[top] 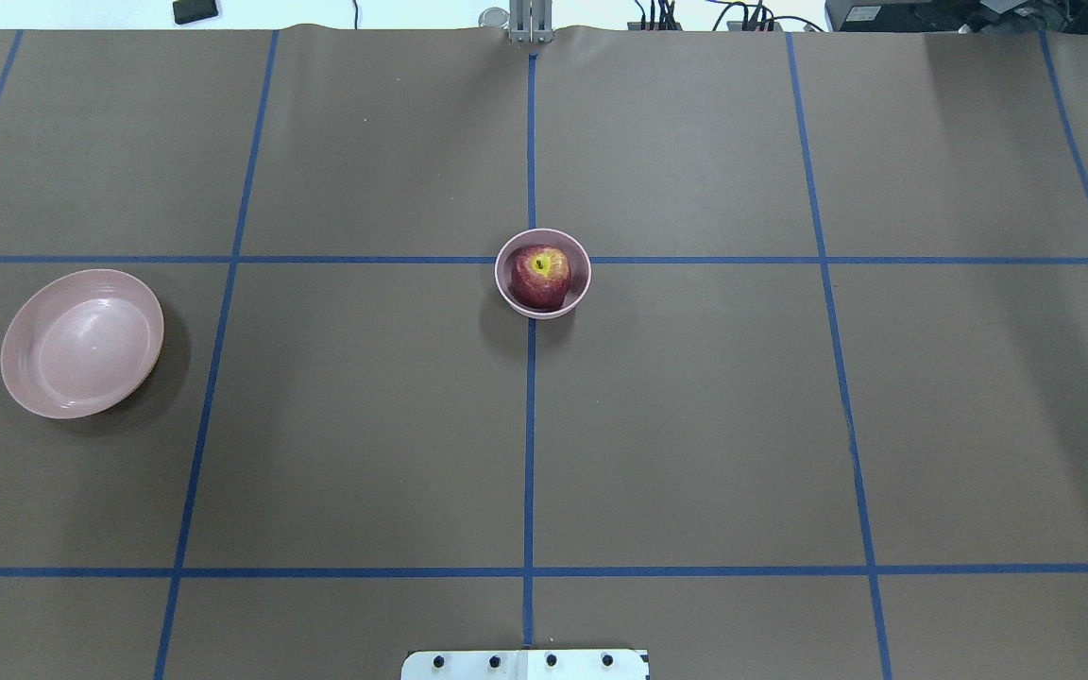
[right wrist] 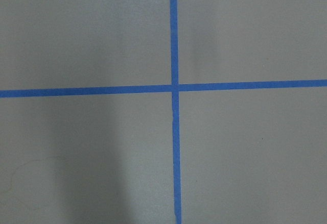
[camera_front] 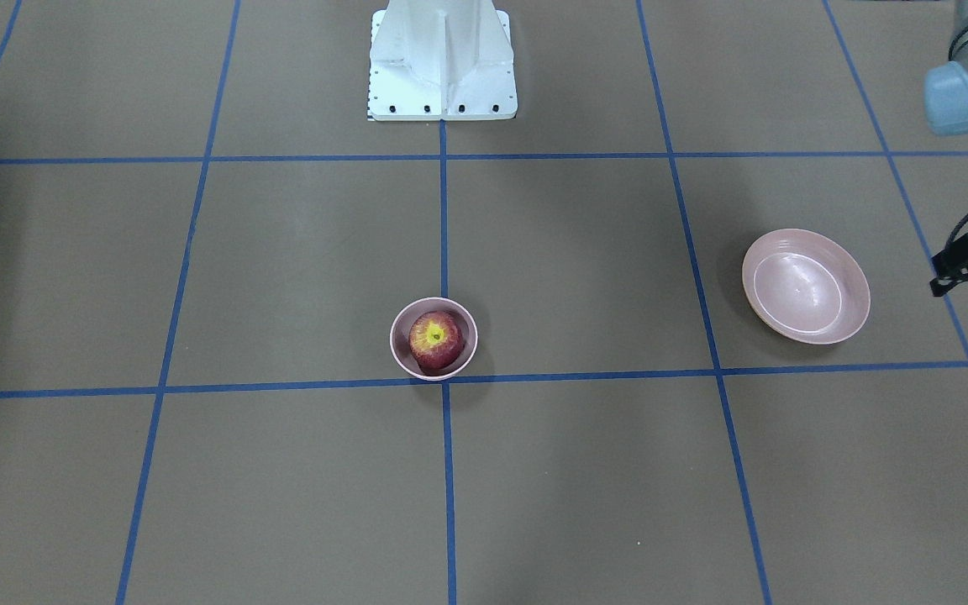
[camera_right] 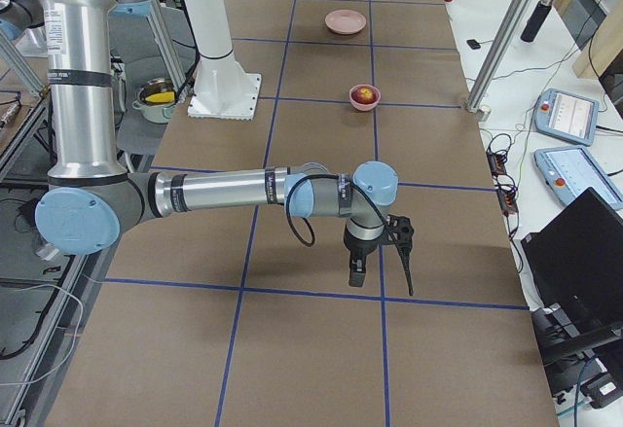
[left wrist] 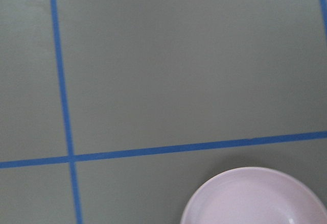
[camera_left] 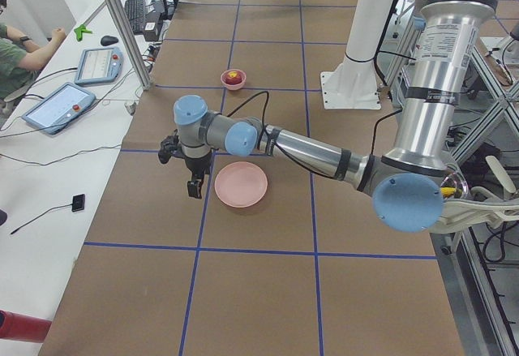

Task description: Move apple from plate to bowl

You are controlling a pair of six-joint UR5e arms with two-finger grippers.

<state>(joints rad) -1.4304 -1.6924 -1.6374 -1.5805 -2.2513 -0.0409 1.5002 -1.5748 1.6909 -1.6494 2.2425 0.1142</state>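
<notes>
Surveyed a brown-papered table (top: 695, 425) ruled into squares with blue tape (top: 530, 453), with the white robot base (top: 525, 664) at the near edge. Found the plate (top: 81, 342) at the left, empty, lying within one square and well apart from the other dish. Noted the left gripper (camera_left: 195, 187) hanging just beside the plate on its outer side, not touching it and carrying nothing visible; cannot tell from the front and side views whether released or clenched. Found the bowl (top: 582, 274) at the centre, sitting over a crossing of the tape lines, with the apple (top: 541, 277) resting inside, yellow stem hollow turned upward, filling most of the hollow. Found the right gripper (camera_right: 356, 273) at the right, well apart from both dishes, pointing down over bare table; seen in the side view only, so likewise cannot tell whether clenched or released. Judge the transfer done, with only the withdrawal remaining. Recommend lifting the left gripper straight up before swinging it home, so as not to clip the plate's rim. Recommend also keeping both grippers away from the centre, so as not to jog the bowl, and confirming the apple as settled within the walls, not perched on the rim.
</notes>
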